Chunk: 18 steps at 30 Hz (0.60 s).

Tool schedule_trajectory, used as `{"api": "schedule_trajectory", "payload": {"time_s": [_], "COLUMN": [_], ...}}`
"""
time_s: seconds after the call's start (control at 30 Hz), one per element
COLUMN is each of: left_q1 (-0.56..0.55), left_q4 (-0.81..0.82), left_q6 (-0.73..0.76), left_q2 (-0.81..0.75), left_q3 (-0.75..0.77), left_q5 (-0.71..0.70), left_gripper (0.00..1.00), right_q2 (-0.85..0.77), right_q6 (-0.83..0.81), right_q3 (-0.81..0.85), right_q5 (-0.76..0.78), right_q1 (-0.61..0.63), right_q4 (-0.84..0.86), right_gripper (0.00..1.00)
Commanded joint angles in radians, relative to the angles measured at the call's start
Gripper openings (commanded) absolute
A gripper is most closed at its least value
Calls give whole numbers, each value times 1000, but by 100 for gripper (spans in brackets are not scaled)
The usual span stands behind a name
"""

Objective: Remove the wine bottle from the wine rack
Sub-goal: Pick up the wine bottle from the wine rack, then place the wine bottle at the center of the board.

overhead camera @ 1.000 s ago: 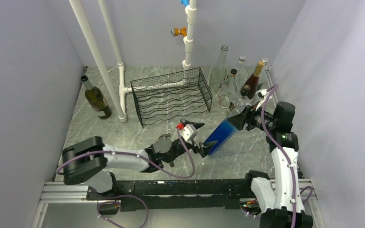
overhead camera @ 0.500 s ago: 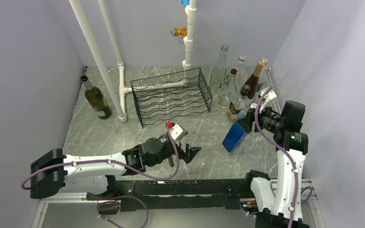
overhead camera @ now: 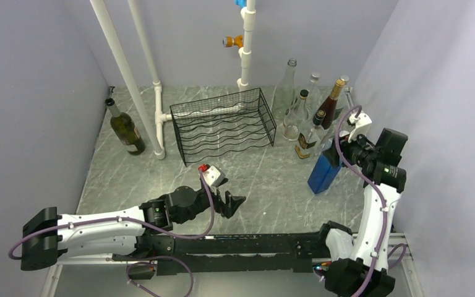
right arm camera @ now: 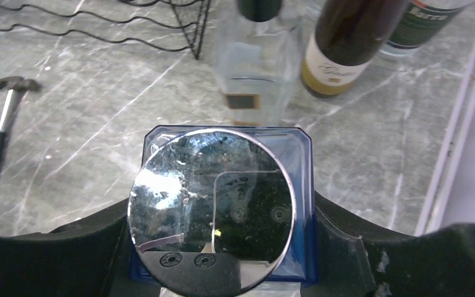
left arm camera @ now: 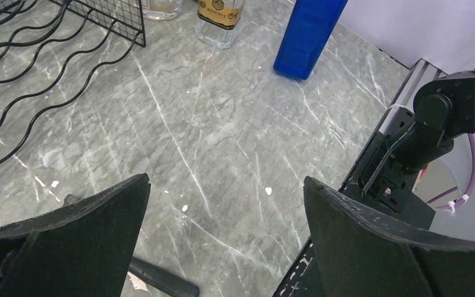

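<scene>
Right claw (overhead camera: 341,152) grasps the top of the square, glossy blue wine bottle (overhead camera: 323,172), upright beside glass bottles (overhead camera: 305,137), apart from the black wavy-wire wine rack (overhead camera: 222,127). Left claw (left arm camera: 226,235) gapes, released, above the marbled tabletop (left arm camera: 222,142).

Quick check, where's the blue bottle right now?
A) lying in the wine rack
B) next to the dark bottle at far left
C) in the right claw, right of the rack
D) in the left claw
C: the right claw is closed on the top of the blue bottle, right of the wine rack, which holds no bottle; the left claw is open and empty.
</scene>
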Motion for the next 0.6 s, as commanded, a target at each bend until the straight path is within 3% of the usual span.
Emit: {"api": "schedule_trajectory", "payload": {"time_s": [0.0,0.57], "left_q1": [-5,-5], "left_q4": [-21,-6], "left_q6": [-26,-26], "left_q2": [-61,-122], "left_q3": [-18,-64], "left_q5": [-41,-46], "left_gripper": [99,100], "right_q2": [22,237], "right_q6": [-33,138], "right_q3": [100,144], "right_q5": [-41,-139], "right_q1": [-59,-125], "right_q4": [239,550], "right_gripper": [0,0]}}
